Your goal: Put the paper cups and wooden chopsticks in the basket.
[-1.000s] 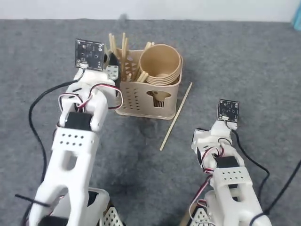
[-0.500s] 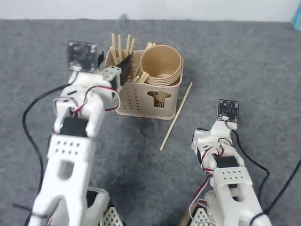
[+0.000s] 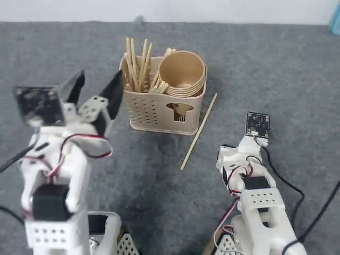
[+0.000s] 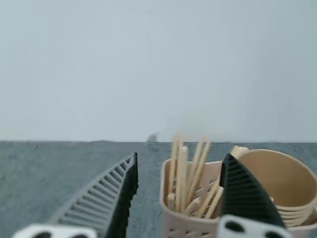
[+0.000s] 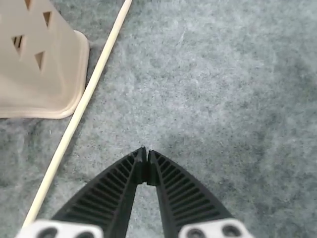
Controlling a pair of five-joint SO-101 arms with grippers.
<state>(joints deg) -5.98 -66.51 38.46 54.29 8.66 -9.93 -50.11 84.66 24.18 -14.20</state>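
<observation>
A beige slotted basket (image 3: 159, 114) stands on the grey carpet and holds stacked paper cups (image 3: 181, 71) and several upright wooden chopsticks (image 3: 136, 64). My left gripper (image 3: 94, 87) is open and empty, raised to the left of the basket; its wrist view has the basket (image 4: 190, 220), chopsticks (image 4: 188, 171) and cups (image 4: 280, 181) beyond my left gripper (image 4: 181, 186). One chopstick (image 3: 199, 131) lies on the carpet against the basket's right side. My right gripper (image 5: 147, 158) is shut and empty, low over the carpet beside that chopstick (image 5: 79, 110).
The grey carpet (image 3: 276, 69) stretches free to the right of and behind the basket. The right arm's base (image 3: 257, 212) sits at the front right, with cables trailing off. A basket corner (image 5: 44, 69) sits close to the right gripper.
My left arm has pulled back from the basket toward the front left and risen, its gripper opening. The chopsticks it stood by now stand in the basket. The right arm kept still.
</observation>
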